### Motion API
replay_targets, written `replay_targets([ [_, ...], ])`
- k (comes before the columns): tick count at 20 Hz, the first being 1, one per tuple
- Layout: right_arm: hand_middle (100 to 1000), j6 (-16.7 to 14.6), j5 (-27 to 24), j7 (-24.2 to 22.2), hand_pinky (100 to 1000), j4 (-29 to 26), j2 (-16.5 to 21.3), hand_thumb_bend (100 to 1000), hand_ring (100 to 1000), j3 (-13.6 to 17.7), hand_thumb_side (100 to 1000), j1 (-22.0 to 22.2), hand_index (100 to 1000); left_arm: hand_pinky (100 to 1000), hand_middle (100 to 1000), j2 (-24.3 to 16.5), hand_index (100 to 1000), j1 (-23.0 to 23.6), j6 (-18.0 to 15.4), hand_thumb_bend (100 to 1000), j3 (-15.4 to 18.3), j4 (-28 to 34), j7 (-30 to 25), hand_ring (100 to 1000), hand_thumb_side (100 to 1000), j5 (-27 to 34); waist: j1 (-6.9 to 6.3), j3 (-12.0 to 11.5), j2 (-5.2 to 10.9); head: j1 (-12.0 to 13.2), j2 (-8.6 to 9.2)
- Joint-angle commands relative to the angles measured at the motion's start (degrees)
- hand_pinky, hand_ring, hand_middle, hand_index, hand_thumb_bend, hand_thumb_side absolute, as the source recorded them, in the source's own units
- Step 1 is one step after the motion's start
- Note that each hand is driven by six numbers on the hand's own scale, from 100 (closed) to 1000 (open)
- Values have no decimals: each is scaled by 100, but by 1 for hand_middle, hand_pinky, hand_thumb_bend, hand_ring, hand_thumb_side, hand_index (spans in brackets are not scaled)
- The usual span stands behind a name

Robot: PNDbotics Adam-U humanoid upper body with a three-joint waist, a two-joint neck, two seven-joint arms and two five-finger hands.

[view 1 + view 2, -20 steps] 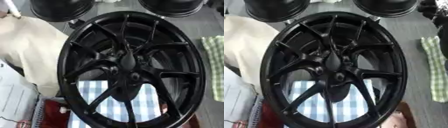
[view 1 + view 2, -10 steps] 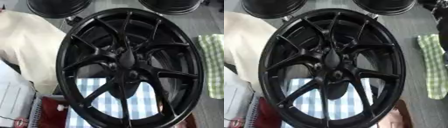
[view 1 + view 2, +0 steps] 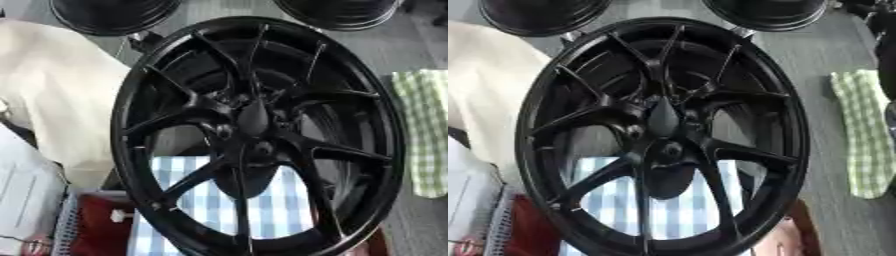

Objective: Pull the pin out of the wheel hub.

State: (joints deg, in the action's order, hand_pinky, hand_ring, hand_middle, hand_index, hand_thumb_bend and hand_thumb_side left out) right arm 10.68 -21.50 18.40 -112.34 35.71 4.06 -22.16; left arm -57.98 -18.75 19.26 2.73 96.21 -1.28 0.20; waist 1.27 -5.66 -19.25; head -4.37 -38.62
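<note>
Zero hands in either eye view; state of the fingers, left or right, impossible to tell.

Nearest, at bottom edge: blue-and-white checked cloth (image 3: 262, 210), seen through the lower spoke gaps. Red tray or bin (image 3: 96, 225) at lower left beside it, a small white item (image 3: 120, 216) on its upper part, unidentified. Pale grey-white object (image 3: 26, 200) at far left, cut off by frame.

Middle: black multi-spoke wheel (image 3: 258, 135), filling most of the frame, standing tilted, rim top near the far rims. Wheel hub (image 3: 254, 132) at centre, dark on dark. Elongated dark shape on the hub face, possibly the pin (image 3: 253, 118), running upward from the hub's centre bore; not separable from spokes with confidence. Judgement: pin apparently seated, extraction not started, whole pull left to do.

Sides: cream cloth (image 3: 61, 95) draped at left, partly behind the rim. Green checked towel (image 3: 426, 130) at right on grey surface, well apart from the hub.

Far: two more black rims (image 3: 114, 15) at top edge, both cropped.

Hidden or unclear: lower rim edge cut off; hub detail, bolt holes and pin head lost in black finish; wheel's support not visible.
</note>
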Motion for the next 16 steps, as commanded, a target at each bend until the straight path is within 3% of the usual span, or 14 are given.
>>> replay_targets([
  [1,653,-3,-17,46,886,-119,164,100,734,87,633,-47,702,876,842,-88,931,26,23,561,211,0,124,834,673,-197,-10,-5,115,-33,69],
  [3,653,-6,-22,51,886,-122,164,100,734,90,631,-49,702,867,822,-50,911,43,40,536,244,1,211,823,693,-133,-4,-9,118,-46,87],
  [6,653,-13,-31,58,885,-129,169,100,734,96,630,-49,702,844,757,-6,859,40,123,378,312,15,468,783,721,28,3,-19,128,-61,86],
  [9,652,-18,-38,62,885,-136,188,100,734,100,630,-38,702,830,712,90,821,-11,100,230,448,141,1079,744,747,461,12,-36,135,-85,94],
  [10,652,-19,-39,63,885,-138,194,100,734,101,645,-33,702,825,711,123,816,-19,37,230,478,203,1329,736,747,654,14,-39,136,-91,92],
  [11,652,-22,-40,65,885,-143,202,100,734,102,629,-30,702,822,697,220,814,-47,-87,161,535,314,1614,730,747,894,17,-44,138,-94,86],
  [16,653,-41,-64,64,884,-181,235,100,734,108,624,-64,703,822,697,1005,812,-8,-877,185,684,1077,2931,729,777,2089,34,-41,138,-116,110],
])
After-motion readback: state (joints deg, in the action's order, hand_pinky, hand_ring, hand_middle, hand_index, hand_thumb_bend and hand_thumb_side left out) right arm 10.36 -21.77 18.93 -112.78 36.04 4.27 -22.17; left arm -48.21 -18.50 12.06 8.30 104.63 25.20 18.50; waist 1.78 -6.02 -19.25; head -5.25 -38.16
